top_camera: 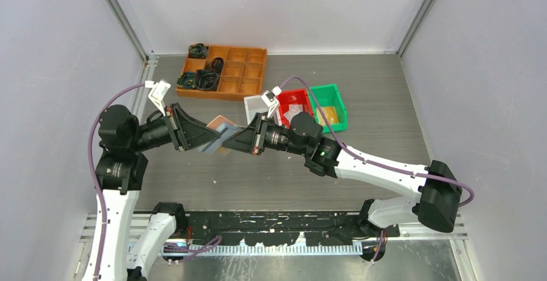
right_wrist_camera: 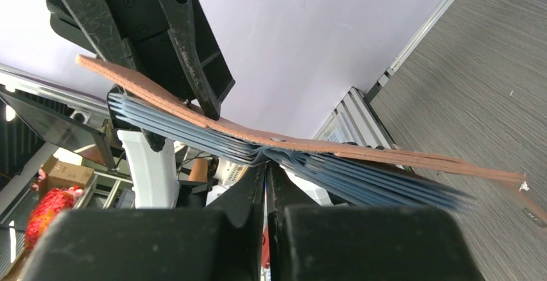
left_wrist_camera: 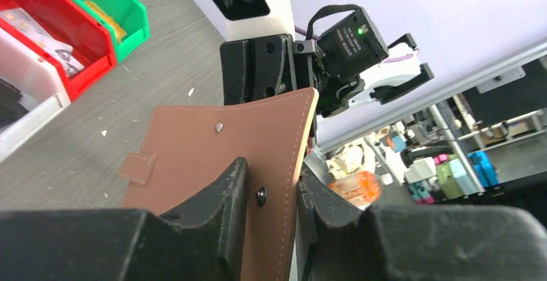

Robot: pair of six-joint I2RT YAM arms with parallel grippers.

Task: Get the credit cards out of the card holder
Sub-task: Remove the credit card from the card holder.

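The salmon-pink card holder hangs open above the table between my two grippers. My left gripper is part open around the edge of its cover, with one finger on each side. The snap tab hangs at the left. In the right wrist view the cover runs across, with bluish plastic sleeves fanned out beneath it. My right gripper sits under the fold of the sleeves, jaws almost touching, pinching the plastic.
An orange compartment tray with black lumpy items stands at the back. A white bin, a red bin and a green bin sit right of centre, behind my right arm. Grey walls enclose the table.
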